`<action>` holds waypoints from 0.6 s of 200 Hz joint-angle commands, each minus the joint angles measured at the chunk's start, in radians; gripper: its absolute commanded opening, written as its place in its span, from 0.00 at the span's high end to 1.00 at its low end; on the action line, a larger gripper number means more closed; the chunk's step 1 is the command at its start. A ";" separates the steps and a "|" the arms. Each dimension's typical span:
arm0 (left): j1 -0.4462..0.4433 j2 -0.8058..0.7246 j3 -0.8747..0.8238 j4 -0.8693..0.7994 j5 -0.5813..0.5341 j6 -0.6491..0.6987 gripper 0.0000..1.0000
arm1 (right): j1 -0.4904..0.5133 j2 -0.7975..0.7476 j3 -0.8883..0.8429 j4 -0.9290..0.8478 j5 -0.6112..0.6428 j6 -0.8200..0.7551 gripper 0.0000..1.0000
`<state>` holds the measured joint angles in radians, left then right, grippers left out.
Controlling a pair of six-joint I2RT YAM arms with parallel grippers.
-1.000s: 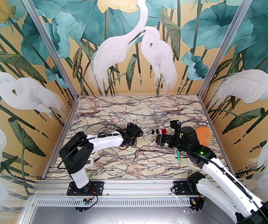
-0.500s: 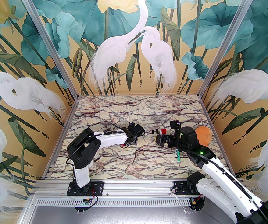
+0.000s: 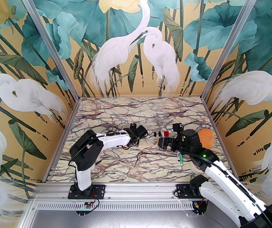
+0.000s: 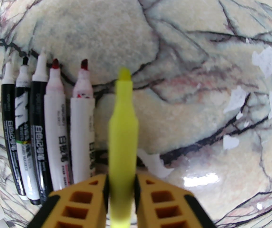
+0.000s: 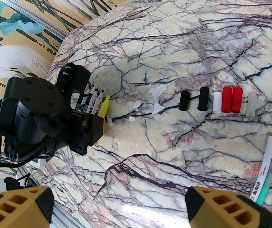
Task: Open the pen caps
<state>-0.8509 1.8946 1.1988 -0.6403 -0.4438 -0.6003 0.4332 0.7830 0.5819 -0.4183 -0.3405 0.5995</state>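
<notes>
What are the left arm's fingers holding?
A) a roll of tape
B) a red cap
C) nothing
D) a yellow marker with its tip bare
D: in the left wrist view the yellow marker sits clamped between the left fingers, with no cap on its tip.

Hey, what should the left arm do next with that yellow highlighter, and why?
Probably set the yellow highlighter down beside the five uncapped markers and open the left gripper: its tip is bare, and six caps already lie apart.
</notes>
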 commanded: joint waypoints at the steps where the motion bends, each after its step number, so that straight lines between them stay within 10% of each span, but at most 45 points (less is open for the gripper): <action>1: 0.004 -0.002 0.021 -0.038 -0.027 0.015 0.70 | 0.005 -0.013 -0.008 -0.015 0.008 0.008 0.01; 27: 0.001 -0.046 0.021 -0.041 -0.002 0.015 0.70 | 0.005 -0.008 0.011 -0.076 0.076 0.017 0.00; 66: -0.010 -0.212 -0.069 0.081 0.205 0.034 0.69 | 0.004 0.043 0.066 -0.259 0.272 0.060 0.25; 120: -0.021 -0.447 -0.294 0.426 0.525 0.022 0.38 | -0.049 0.140 0.052 -0.313 0.402 0.107 0.44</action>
<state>-0.8631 1.5166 0.9905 -0.4103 -0.1108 -0.5747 0.4221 0.8864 0.6247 -0.6716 -0.0372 0.6785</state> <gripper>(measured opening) 0.549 0.591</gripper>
